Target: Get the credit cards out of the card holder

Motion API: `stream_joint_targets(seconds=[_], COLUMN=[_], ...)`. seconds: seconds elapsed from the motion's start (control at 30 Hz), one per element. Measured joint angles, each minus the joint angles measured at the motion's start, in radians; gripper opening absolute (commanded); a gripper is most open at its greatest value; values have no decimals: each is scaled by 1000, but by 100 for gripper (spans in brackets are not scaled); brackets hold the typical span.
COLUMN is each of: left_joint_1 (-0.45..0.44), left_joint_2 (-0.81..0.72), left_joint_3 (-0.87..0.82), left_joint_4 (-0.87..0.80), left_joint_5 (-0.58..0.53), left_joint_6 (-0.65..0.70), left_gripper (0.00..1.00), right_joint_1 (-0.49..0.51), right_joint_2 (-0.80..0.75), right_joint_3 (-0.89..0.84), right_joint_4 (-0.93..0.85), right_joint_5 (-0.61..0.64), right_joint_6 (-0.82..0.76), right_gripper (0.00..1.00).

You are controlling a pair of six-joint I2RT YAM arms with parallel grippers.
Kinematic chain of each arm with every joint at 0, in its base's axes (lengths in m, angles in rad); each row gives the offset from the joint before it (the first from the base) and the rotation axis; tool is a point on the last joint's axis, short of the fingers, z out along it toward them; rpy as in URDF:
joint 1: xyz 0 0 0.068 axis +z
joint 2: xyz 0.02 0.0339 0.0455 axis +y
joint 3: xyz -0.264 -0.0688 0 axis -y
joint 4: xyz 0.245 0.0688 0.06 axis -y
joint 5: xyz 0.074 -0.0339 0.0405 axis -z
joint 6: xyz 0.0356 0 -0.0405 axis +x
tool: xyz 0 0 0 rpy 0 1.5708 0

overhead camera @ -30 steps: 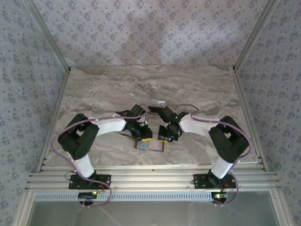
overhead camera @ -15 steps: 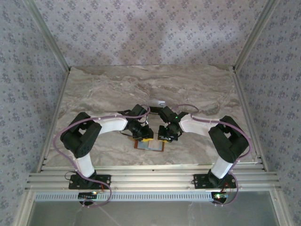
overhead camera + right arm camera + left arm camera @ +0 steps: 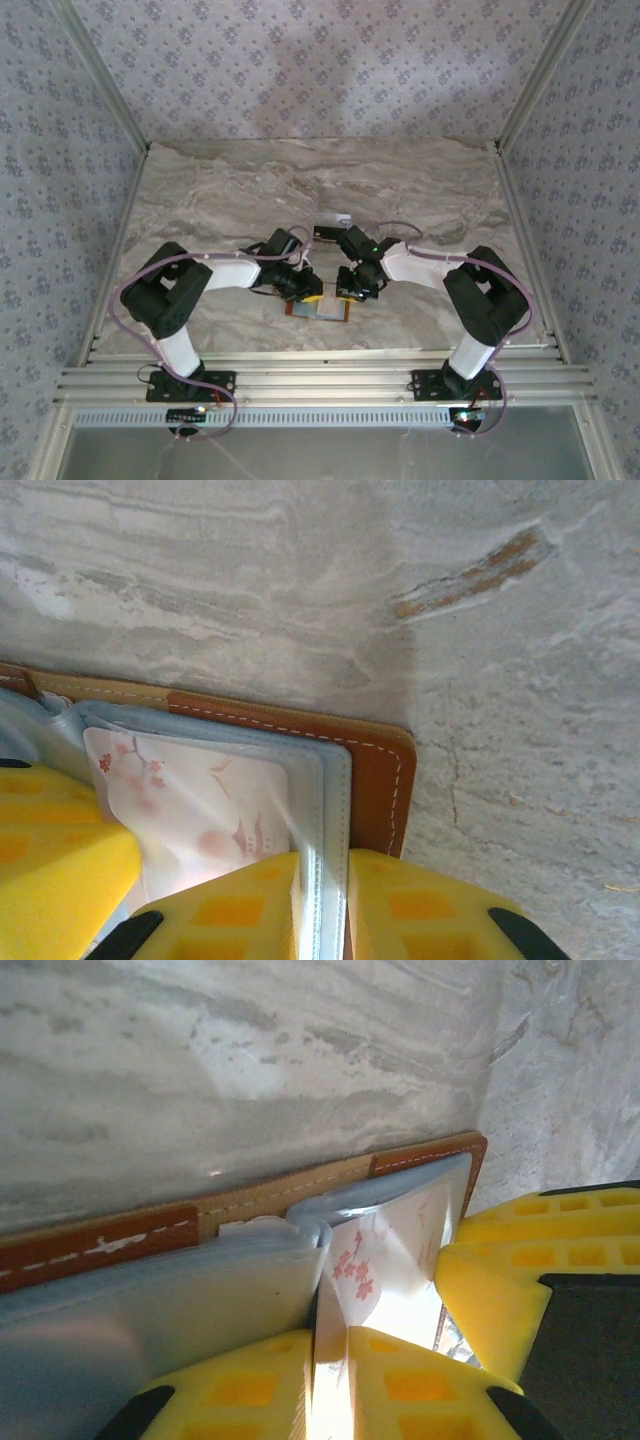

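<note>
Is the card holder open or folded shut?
Open: the card holder lies flat, grey-blue lining up, with a pale blossom-printed card showing inside.

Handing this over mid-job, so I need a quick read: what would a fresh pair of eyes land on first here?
The action is bunched at the tan card holder, at the near middle of the marble table. The left tool pinches a pale card printed with pink blossoms at the grey-blue lining, while the right tool clamps the edge of the holder's grey-blue lining near a corner.
</note>
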Motion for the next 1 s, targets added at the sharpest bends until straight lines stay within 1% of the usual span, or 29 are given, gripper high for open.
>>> stream_joint_targets(seconds=[0.23, 0.5, 0.67, 1.0], left_joint_1=[5, 4, 10, 57], left_joint_2=[-19, -55, -83, -150], left_joint_3=[-24, -25, -24, -24], left_joint_4=[42, 20, -29, -167], left_joint_5=[10, 5, -13, -47], left_joint_6=[-25, -14, 17, 93], left_gripper=[6, 4, 3, 3], right_joint_1=[-1, -1, -1, -1], right_joint_2=[1, 2, 3, 3], right_joint_3=[0, 0, 0, 2], right_joint_4=[0, 0, 0, -1], right_joint_5=[0, 1, 0, 0], right_joint_6=[0, 0, 0, 0], right_gripper=[19, 22, 22, 21])
